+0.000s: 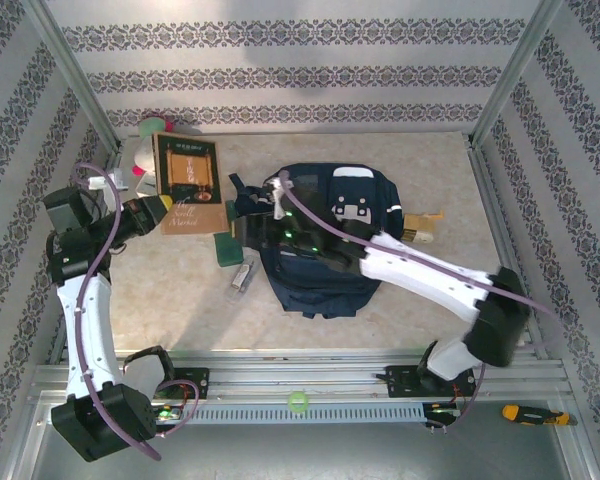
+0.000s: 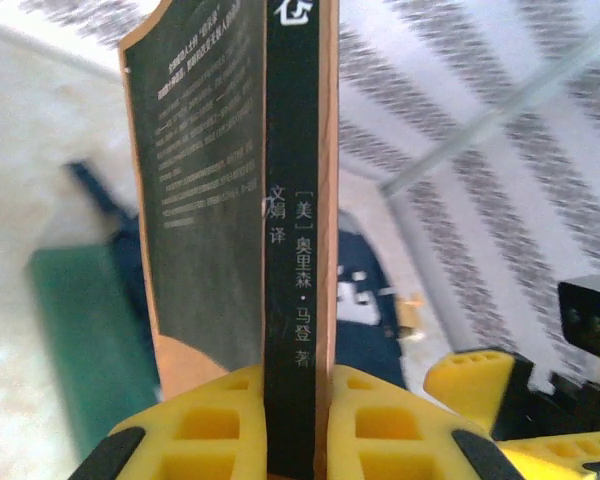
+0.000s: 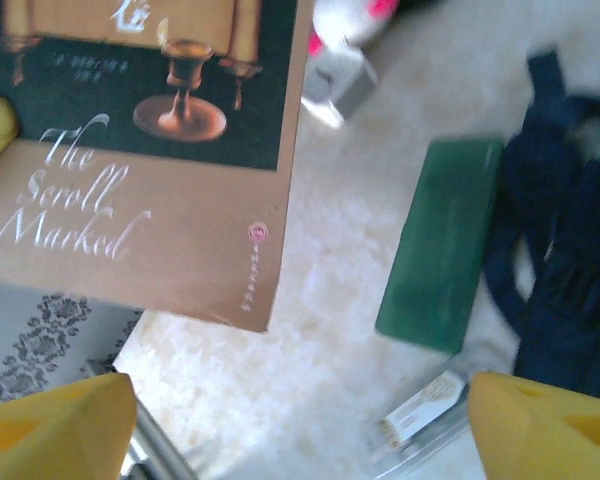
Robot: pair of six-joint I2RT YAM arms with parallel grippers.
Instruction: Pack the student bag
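The student bag, a navy-blue backpack with grey-white patches, lies flat in the middle of the table. My left gripper is shut on the spine of a brown and dark-green book and holds it above the table, left of the bag. In the top view the book hangs at the left gripper. My right gripper is open, yellow fingers wide apart with nothing between them. It hovers at the bag's left edge, over the green case.
A green case and a clear pen box lie between book and bag. A pink, white and green item sits at the back left. A wooden piece lies right of the bag. Metal frame posts border the table.
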